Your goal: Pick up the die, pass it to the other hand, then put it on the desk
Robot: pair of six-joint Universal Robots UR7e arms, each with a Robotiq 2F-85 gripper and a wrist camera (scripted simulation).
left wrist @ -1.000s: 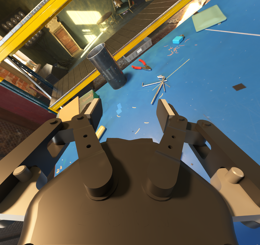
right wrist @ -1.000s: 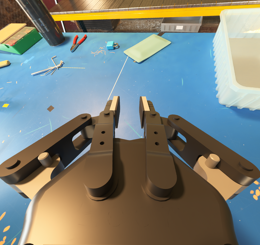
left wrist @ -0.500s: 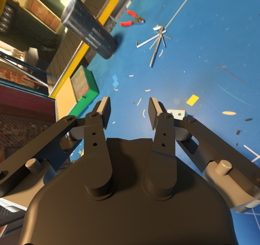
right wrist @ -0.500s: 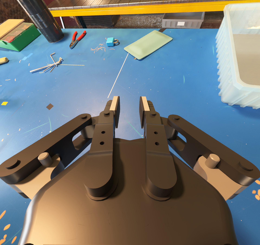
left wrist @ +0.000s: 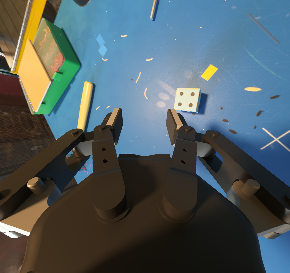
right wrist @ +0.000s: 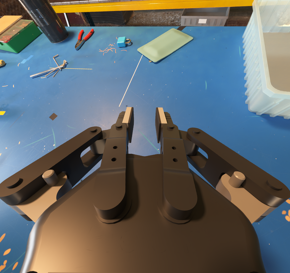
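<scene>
One die point(left wrist: 187, 99) on desk point(left wrist: 219, 38); both end effectors empty, spread.

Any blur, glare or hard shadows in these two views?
Left wrist view: green box looks sharp, a pale sheen lies beside the die, which casts a sharp shadow to its right. Right wrist view: crisp, warm light on the pincer housing.

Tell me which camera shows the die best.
The left wrist view: the die lies on the blue desk, four pips up, just beyond and right of the open left claw. The right wrist view shows no die at all.
</scene>
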